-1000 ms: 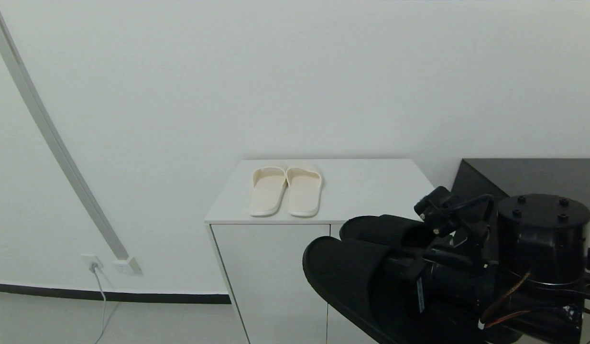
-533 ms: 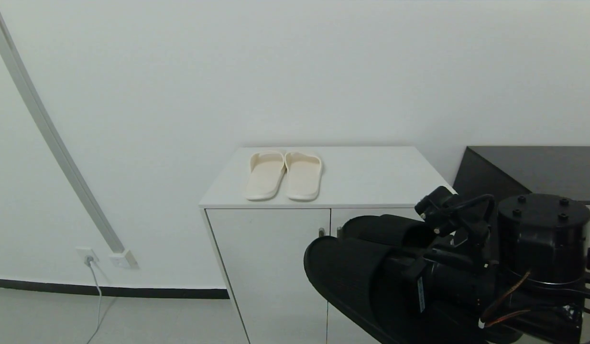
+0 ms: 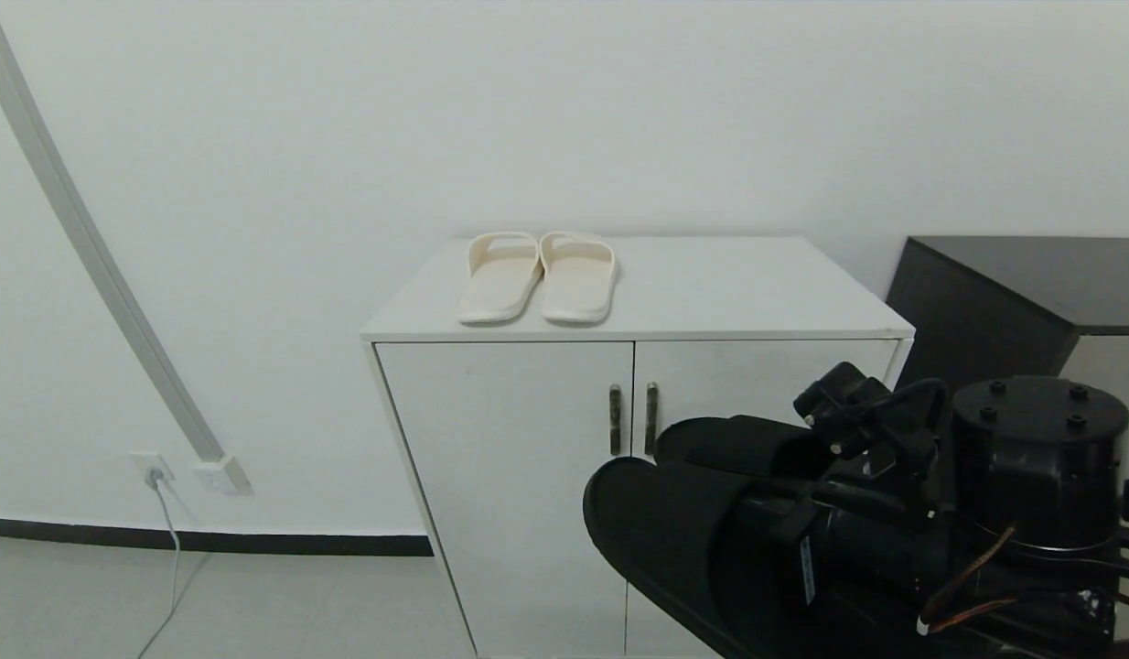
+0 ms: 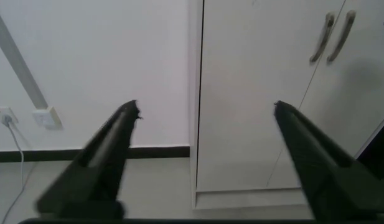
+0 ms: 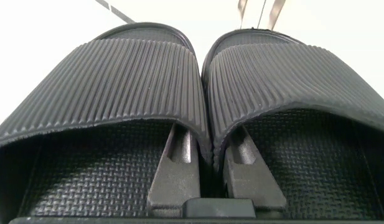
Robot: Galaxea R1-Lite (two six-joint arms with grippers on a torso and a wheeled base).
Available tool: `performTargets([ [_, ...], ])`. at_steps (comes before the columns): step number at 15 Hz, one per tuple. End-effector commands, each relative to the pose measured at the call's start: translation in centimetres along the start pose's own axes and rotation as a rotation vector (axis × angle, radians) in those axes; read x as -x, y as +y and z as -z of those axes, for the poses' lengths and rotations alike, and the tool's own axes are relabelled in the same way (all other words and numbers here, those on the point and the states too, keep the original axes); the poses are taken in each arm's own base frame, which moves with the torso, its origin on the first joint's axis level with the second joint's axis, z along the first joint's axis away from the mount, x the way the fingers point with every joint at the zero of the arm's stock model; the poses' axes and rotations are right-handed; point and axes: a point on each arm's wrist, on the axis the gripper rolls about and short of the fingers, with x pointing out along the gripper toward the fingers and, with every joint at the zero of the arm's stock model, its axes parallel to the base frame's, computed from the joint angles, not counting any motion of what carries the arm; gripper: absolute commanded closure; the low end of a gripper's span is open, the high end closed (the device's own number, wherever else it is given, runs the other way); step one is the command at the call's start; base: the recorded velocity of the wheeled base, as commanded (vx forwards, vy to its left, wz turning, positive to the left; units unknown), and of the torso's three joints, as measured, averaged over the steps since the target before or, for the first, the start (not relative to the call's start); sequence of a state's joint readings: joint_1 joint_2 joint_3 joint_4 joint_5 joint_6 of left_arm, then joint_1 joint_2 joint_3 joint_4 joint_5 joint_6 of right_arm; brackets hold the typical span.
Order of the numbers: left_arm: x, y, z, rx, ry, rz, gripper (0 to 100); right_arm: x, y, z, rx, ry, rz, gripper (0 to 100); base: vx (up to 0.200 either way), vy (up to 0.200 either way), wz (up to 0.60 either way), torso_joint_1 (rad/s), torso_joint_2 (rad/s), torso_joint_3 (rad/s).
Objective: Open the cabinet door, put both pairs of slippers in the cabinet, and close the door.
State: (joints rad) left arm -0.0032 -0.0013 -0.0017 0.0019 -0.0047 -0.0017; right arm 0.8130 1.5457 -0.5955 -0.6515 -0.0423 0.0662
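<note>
A white cabinet [image 3: 638, 293] stands against the wall with both doors shut, its two handles [image 3: 631, 419] side by side at the middle seam. A beige pair of slippers [image 3: 537, 276] lies on its top, toward the left. A black ribbed pair of slippers [image 3: 702, 494] hangs in front of the right door, low down. My right gripper [image 5: 208, 134] is shut on the black slippers [image 5: 204, 81], pinching their inner sides together. My left gripper [image 4: 205, 107] is open and holds nothing, well back from the cabinet, pointing toward its left edge.
A dark table [image 3: 1031, 275] stands right beside the cabinet on its right. To the cabinet's left are bare floor [image 3: 208, 604], a wall socket with a cable [image 3: 151, 471], and a slanted grey duct [image 3: 89, 247] on the wall.
The whole head picture has shifted: the cabinet now sits higher in it and its door handles have come fully into sight. The black slippers stay held in the right gripper.
</note>
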Motion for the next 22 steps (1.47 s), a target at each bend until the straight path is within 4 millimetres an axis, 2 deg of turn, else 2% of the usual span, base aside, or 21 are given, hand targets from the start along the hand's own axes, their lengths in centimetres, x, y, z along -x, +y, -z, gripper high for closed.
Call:
performTargets([
  [1,-0.01,0.00,0.00,0.001,0.001,0.000,0,-0.05,0.00,0.04,0.000,0.002,0.002,100,0.000,0.000,0.00,-0.178,0.49,0.305],
  [10,-0.01,0.00,0.00,0.000,0.001,-0.002,0,-0.06,-0.02,0.21,0.001,0.008,0.003,100,0.000,0.000,0.00,-0.144,0.48,0.330],
  [16,-0.01,0.00,0.00,0.000,0.001,-0.002,0,0.09,0.02,0.13,0.001,0.003,0.001,100,0.000,0.000,0.00,-0.062,0.44,0.367],
  [22,0.00,0.00,-0.01,-0.003,0.003,0.001,0,0.11,-0.01,0.59,0.002,-0.015,0.000,100,0.000,0.000,0.00,0.000,0.02,0.018],
])
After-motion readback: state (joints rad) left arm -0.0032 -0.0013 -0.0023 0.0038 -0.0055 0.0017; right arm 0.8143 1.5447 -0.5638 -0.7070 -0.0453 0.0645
